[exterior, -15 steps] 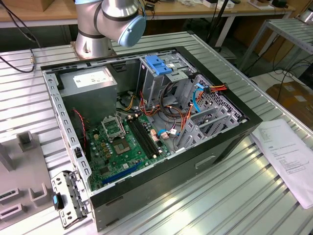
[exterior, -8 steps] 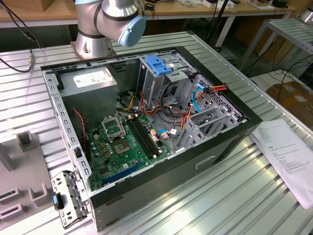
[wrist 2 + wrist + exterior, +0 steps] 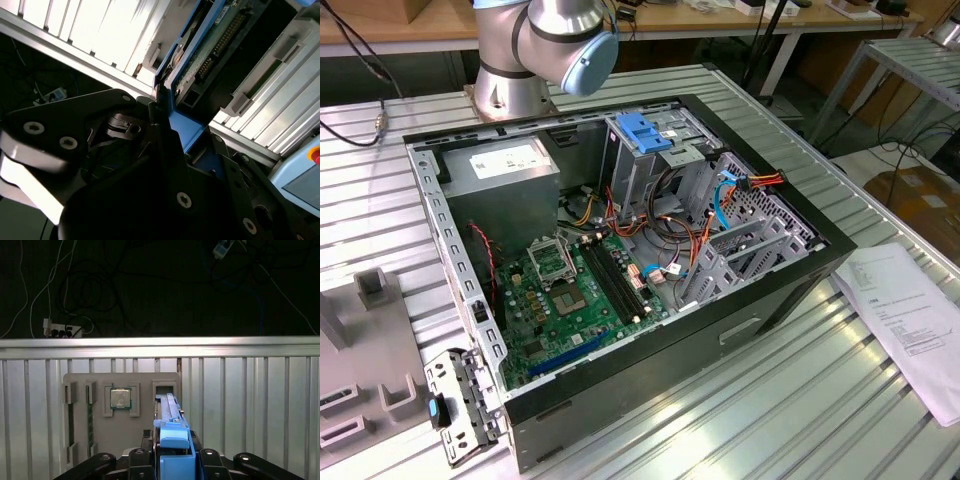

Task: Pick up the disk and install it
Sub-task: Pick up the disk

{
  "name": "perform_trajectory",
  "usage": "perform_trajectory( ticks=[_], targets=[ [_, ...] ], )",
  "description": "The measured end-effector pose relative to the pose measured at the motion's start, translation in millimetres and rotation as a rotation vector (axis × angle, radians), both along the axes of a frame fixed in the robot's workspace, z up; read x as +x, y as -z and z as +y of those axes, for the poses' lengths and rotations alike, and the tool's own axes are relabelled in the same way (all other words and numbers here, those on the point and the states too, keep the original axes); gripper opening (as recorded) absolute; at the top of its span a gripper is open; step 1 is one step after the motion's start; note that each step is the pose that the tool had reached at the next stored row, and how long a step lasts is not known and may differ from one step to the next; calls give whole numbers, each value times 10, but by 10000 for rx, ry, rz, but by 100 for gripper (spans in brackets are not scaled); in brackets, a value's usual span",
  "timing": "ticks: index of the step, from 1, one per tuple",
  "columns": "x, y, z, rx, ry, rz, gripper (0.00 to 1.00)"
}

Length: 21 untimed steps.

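The hand (image 3: 172, 462) was clamped on the blue rail of the disk (image 3: 169, 407). The disk stood edge-on between its fingers, its far end by a slot in the grey holder (image 3: 140, 430) on the counter (image 3: 250, 405).

Soft, even light fills the exterior view; the computer case (image 3: 452, 262) is shadowed inside. In the second wrist view the table slats (image 3: 100, 30) glare white behind the dark, silhouetted gripper (image 3: 162, 112). In the first wrist view the floor (image 3: 150, 290) is near black, the disk (image 3: 174, 440) brightly lit
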State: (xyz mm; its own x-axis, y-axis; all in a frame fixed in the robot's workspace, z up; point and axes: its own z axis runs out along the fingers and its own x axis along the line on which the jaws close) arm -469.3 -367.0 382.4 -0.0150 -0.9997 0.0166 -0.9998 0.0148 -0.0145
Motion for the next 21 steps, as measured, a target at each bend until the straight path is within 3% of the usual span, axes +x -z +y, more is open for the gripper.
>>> perform_trajectory(
  ticks=[21],
  targets=[
    [0,-227,0,0,0,1,37]
  ],
)
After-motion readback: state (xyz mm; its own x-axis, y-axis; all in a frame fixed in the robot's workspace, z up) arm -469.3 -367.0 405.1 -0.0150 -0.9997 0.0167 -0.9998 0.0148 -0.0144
